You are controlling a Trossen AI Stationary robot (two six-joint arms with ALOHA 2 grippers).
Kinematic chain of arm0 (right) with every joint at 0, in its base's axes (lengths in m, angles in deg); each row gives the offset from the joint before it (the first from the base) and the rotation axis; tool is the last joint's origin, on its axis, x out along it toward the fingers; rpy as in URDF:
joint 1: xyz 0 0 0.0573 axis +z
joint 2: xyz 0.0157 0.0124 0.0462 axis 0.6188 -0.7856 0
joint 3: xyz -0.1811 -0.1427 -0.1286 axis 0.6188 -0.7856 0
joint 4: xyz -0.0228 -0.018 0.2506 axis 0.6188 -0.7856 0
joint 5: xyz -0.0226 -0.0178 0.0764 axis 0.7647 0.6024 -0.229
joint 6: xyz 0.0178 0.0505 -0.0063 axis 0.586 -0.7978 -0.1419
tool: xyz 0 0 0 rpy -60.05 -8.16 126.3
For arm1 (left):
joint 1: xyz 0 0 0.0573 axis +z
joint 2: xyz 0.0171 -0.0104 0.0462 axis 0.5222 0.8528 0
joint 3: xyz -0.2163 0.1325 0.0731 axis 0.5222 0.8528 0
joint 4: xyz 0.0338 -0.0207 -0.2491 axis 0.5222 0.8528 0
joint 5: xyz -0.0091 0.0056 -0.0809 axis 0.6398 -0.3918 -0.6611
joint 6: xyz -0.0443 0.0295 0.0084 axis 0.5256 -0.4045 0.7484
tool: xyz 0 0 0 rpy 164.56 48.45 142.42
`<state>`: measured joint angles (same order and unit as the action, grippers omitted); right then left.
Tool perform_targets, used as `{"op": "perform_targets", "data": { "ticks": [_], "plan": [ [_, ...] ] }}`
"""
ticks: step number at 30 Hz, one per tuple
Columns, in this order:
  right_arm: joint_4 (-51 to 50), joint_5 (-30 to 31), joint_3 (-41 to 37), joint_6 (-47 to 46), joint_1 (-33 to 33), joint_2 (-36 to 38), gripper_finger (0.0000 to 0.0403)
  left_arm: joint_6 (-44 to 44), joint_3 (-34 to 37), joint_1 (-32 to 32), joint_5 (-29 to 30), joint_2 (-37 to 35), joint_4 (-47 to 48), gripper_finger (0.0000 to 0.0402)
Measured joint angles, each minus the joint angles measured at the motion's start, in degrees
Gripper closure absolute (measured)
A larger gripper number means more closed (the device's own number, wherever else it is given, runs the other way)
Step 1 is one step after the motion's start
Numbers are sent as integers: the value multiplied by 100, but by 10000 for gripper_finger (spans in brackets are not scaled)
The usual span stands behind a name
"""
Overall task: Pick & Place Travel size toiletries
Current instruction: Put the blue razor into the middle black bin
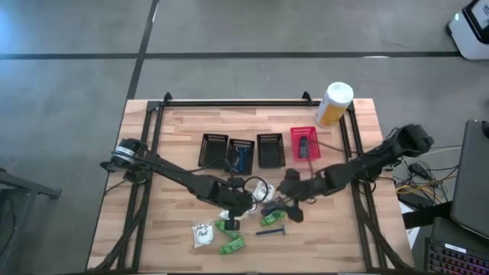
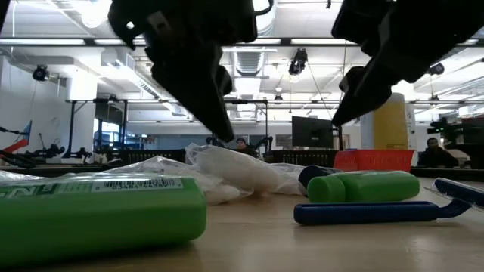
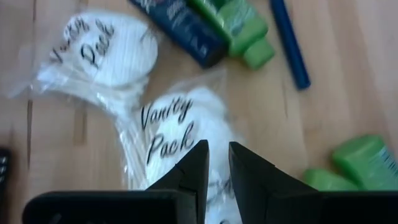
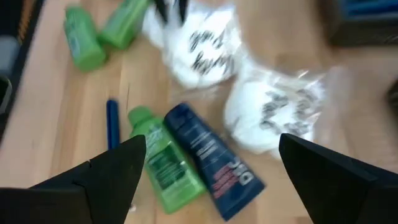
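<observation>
Closest to the low camera lies a bright green tube (image 2: 91, 215) with a white barcode strip on its side, flat on the wooden desk (image 1: 176, 130). Behind it sit a blue razor handle (image 2: 370, 212), a second green tube (image 2: 363, 186) and crinkled clear wrap over white lumps (image 2: 227, 170).

Two of those white packs carry black script reading "Vanity Pack": one (image 3: 180, 134) lies directly under the left tool (image 3: 214, 165), the other (image 3: 102, 46) just beside it. Left tool's fingers (image 3: 193, 168) stand nearly together with only a narrow slit between them, poised above the pack's wrap; whether they pinch the plastic cannot be told.

The right tool (image 4: 214, 171) is spread wide and holds nothing. It hovers over a dark navy tube (image 4: 208, 158) with white lettering too blurred to read, which lies touching a green tube (image 4: 165, 162). Two more green items (image 4: 99, 34) lie farther off near the desk's edge.

From above, the toiletries cluster at the front middle of the desk, between the two tools. Behind them a row of baskets stands: three black ones (image 1: 271, 150) and a red one (image 1: 306, 143). A white-and-yellow canister (image 1: 333, 104) stands at the far right corner.
</observation>
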<state>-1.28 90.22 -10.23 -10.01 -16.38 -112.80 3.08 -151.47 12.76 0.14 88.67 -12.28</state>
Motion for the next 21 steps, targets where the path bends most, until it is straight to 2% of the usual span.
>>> {"op": "perform_targets", "data": {
  "ticks": [8,15,21],
  "plan": [
    [-978,-70,854,26,395,-753,39,113,129,-8,195,-2,183,335],
    [-1051,-827,1148,-40,481,-936,39,143,191,-2,194,-11,197,335],
    [-1248,-1165,1372,-226,481,-1265,40,145,191,-2,194,-11,287,335]
  ]
}}
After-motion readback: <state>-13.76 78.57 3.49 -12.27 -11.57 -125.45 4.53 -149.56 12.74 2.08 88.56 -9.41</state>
